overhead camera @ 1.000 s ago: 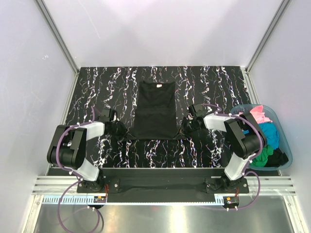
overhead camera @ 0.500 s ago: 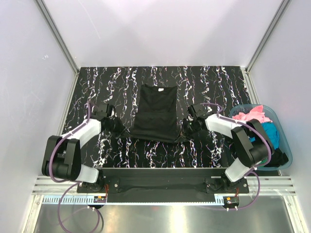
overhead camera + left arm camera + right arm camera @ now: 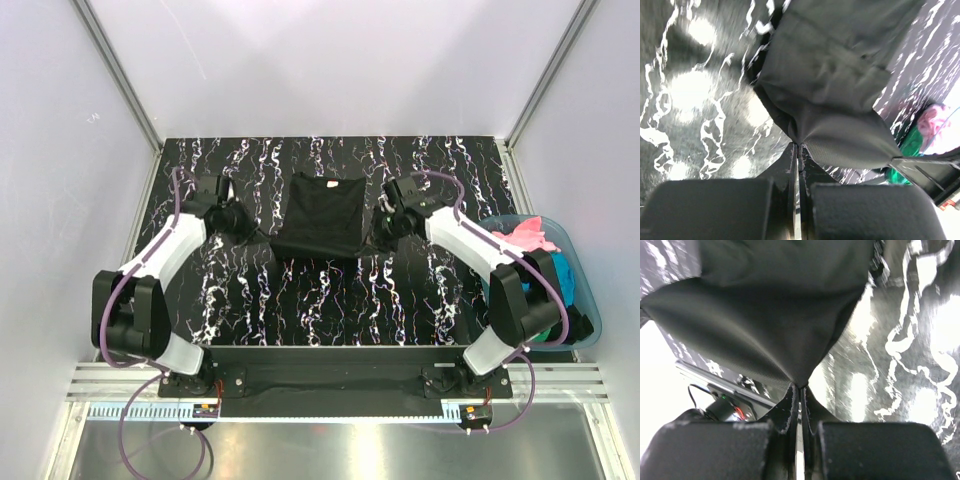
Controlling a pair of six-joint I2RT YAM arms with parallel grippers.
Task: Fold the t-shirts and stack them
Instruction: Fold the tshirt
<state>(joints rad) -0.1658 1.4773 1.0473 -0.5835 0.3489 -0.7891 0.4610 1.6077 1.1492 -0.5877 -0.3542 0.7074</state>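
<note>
Okay, both grippers are clamped on the black t-shirt point(image 3: 320, 212), one on each near corner. In the left wrist view we see the left gripper point(image 3: 797, 150) with its jaws pressed together and a taut point of black cloth caught between them. The right wrist view gives the same picture for the right gripper point(image 3: 799, 389), with the fabric fanning out from the pinch. From above, the shirt sits mid-table toward the far side on the black marbled tabletop point(image 3: 330, 300), with the collar and a small label at its far edge. Its near edge is stretched between the two grippers, and the corners are drawn outward into points. Both arms reach forward and inward, the left gripper just beside the shirt's left edge and the right gripper just beside its right edge. We can't tell how high the near edge sits off the table. Other shirts lie bunched in the translucent teal tub point(image 3: 592, 322) at the right edge, well apart from the black one: a pink shirt point(image 3: 522, 237), a turquoise shirt point(image 3: 566, 272) and a green shirt point(image 3: 904, 150).
</note>
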